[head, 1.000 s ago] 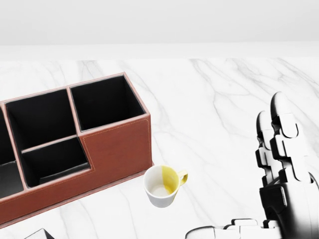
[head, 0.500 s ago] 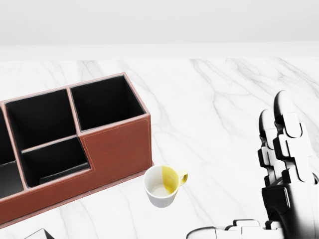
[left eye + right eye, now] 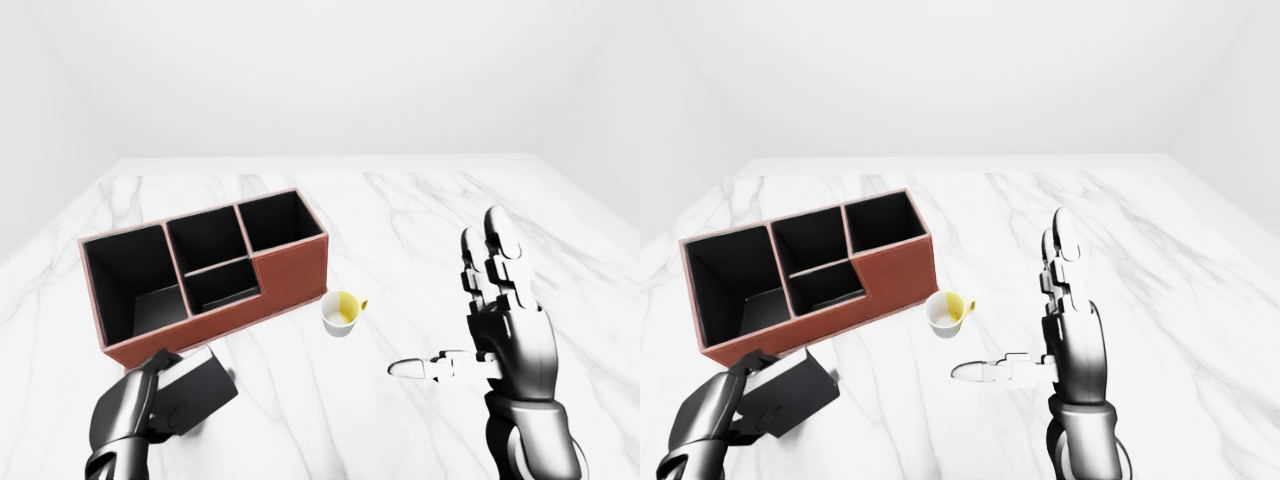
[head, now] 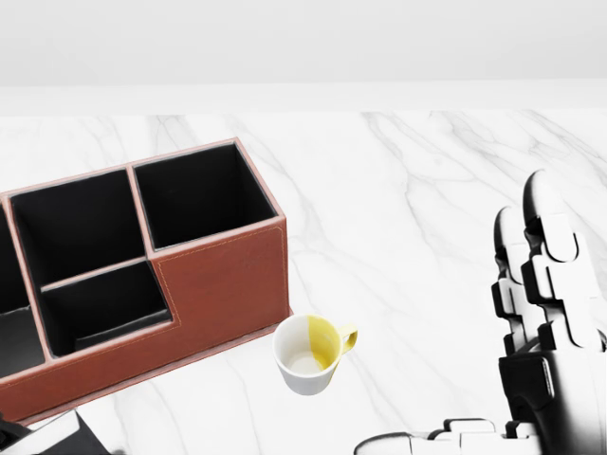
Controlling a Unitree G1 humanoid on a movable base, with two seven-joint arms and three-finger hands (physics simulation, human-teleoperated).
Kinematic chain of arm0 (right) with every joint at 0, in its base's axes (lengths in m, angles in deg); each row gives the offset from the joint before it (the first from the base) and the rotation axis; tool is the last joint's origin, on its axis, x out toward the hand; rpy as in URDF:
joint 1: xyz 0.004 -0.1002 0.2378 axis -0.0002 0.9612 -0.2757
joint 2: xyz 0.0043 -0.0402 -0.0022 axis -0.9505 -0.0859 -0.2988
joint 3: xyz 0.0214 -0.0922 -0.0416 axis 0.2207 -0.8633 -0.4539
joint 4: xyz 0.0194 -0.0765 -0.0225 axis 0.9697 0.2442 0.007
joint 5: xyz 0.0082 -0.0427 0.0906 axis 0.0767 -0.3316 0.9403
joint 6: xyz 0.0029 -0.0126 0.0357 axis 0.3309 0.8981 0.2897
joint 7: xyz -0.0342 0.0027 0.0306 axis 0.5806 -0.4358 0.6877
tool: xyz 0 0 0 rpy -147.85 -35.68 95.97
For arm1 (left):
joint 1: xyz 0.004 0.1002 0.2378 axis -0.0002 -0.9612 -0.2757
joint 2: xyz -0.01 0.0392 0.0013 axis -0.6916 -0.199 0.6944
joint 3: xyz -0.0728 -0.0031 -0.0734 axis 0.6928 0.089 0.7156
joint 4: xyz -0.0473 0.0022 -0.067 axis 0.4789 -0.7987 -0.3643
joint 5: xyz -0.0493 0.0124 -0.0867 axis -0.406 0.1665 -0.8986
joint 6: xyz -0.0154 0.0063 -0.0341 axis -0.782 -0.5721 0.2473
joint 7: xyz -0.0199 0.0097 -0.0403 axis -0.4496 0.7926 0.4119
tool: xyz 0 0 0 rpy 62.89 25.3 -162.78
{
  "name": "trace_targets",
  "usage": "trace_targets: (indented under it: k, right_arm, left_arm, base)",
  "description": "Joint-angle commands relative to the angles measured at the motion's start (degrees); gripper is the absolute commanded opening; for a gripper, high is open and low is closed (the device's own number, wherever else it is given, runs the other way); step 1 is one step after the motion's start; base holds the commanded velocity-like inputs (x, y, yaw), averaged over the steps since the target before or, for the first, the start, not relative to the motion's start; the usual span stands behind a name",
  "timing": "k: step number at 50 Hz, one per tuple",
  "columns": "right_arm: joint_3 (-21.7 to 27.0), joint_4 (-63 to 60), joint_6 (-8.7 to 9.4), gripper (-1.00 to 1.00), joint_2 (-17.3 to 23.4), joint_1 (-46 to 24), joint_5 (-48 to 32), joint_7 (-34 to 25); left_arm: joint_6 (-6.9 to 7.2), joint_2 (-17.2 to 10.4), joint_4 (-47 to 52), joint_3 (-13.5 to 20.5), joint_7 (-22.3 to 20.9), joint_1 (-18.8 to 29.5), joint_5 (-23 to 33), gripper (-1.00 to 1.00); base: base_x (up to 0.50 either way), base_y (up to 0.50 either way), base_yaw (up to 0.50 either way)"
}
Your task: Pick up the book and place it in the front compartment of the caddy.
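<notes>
Left hand closed around the dark book at near left, just below the red-brown caddy, white-and-yellow cup right of caddy, right hand open, empty, fingers upright.

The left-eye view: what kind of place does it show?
Probably a simulated test room, not a real home: a bare marble table, blank white walls, and only a brown caddy and a cup standing there.

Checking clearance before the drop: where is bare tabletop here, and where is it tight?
Open marble table lies right of the caddy and above the right hand. It is crowded at lower left, where the left hand holds the book close below the caddy, with the mug beside it.
</notes>
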Motion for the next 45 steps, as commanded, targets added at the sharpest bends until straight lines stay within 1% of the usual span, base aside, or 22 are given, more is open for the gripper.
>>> trace_targets:
  k: [1, 7, 9, 15, 17, 19, 21, 27, 30, 32, 34, 35, 36, 38, 39, 40, 41, 45]
  right_arm:
    - [0.04, -0.38, 0.00, 1.00, 0.00, 0.02, 0.00, 0.08]
    - [-0.26, -0.29, 0.00, 1.00, 0.04, 0.00, -0.13, 0.20]
    - [-0.28, -0.25, 0.00, 1.00, 0.05, -0.06, -0.10, 0.21]
    - [0.09, -0.06, 0.00, 1.00, 0.06, -0.16, 0.13, 0.10]
    - [0.32, 0.16, 0.00, 1.00, 0.02, -0.06, 0.24, 0.01]
    - [0.46, 0.20, 0.00, 1.00, -0.06, -0.01, 0.31, -0.06]
    - [0.63, 0.22, 0.00, 1.00, -0.10, 0.09, 0.37, -0.18]
    - [1.94, -1.52, 0.00, 1.00, -0.41, 1.01, 1.06, -0.87]
    - [2.25, -1.66, 0.00, 1.00, -0.71, 1.17, 1.03, -1.17]
    - [2.30, -1.68, 0.00, 1.00, -0.80, 1.20, 0.95, -1.26]
    - [2.40, -1.66, 0.00, 1.00, -0.89, 1.27, 0.90, -1.34]
    - [2.55, -1.77, 0.00, 1.00, -0.93, 1.31, 0.95, -1.42]
    - [2.65, -1.88, 0.00, 1.00, -0.97, 1.34, 0.92, -1.47]
    - [2.83, -2.07, 0.00, 1.00, -1.06, 1.43, 0.94, -1.61]
    - [3.10, -2.18, 0.00, 1.00, -1.12, 1.66, 1.10, -1.73]
    - [3.13, -2.19, 0.00, 1.00, -1.17, 1.67, 1.09, -1.78]
    - [3.27, -2.21, 0.00, 1.00, -1.26, 1.70, 1.09, -1.81]
    - [3.63, -2.33, 0.00, 1.00, -1.45, 1.87, 1.14, -2.03]
  left_arm:
    - [0.00, -0.82, -1.21, -1.46, 1.32, -0.80, 1.71, -0.98]
    - [0.00, -0.29, -0.40, -0.65, 0.55, -1.37, 0.91, -0.98]
    - [0.00, 0.02, -0.54, -0.28, 0.40, -0.87, 1.02, -0.98]
    - [0.00, -0.13, -0.83, -0.39, 0.92, -0.34, 1.35, -0.99]
    - [0.00, 0.01, -0.84, -0.51, 1.71, -0.35, 2.01, -0.99]
    - [0.00, 0.11, -0.47, -0.62, 1.56, -0.28, 1.90, -0.98]
    - [0.00, -0.07, -0.96, -0.69, 3.11, -0.33, 3.22, -0.98]
    - [0.00, 0.25, -0.59, -1.35, 4.17, -0.23, 4.30, -0.98]
    - [0.00, -0.07, -0.91, -1.62, 5.73, 0.94, 5.49, -0.99]
    - [0.00, -0.35, -0.69, -1.97, 5.93, 1.52, 4.96, -0.99]
    - [0.00, 0.14, 1.65, -1.78, 6.56, 2.78, 4.83, -1.00]
    - [0.00, -0.03, 3.78, -1.72, 4.88, 3.36, 3.47, -1.00]
    - [0.00, -0.14, 5.07, -1.73, 4.36, 3.58, 2.77, -1.00]
    - [0.00, -0.03, 8.47, -1.44, 1.96, 4.04, 0.26, -1.00]
    - [0.00, 0.04, 10.77, -0.97, 0.84, 4.52, -0.51, -1.00]
    - [0.00, 0.03, 10.93, -0.97, 0.76, 4.54, -0.56, -1.00]
    - [0.00, -0.02, 13.45, -0.56, -1.35, 4.80, -1.95, -1.00]
    - [0.00, 0.48, 18.57, 0.63, -4.83, 5.47, -4.55, -1.00]
  base:
    - [0.00, 0.00, 0.00]
    - [0.00, 0.00, 0.00]
    - [0.00, 0.00, 0.00]
    - [0.00, 0.00, 0.00]
    - [0.00, 0.00, 0.00]
    - [0.00, 0.00, 0.00]
    - [0.00, 0.00, 0.00]
    - [0.00, 0.00, 0.00]
    - [0.00, 0.00, 0.00]
    - [0.00, 0.00, 0.00]
    - [0.00, 0.00, 0.00]
    - [0.00, 0.00, 0.00]
    - [0.00, 0.00, 0.00]
    - [0.00, 0.00, 0.00]
    - [0.00, 0.00, 0.00]
    - [0.00, 0.00, 0.00]
    - [0.00, 0.00, 0.00]
    - [0.00, 0.00, 0.00]
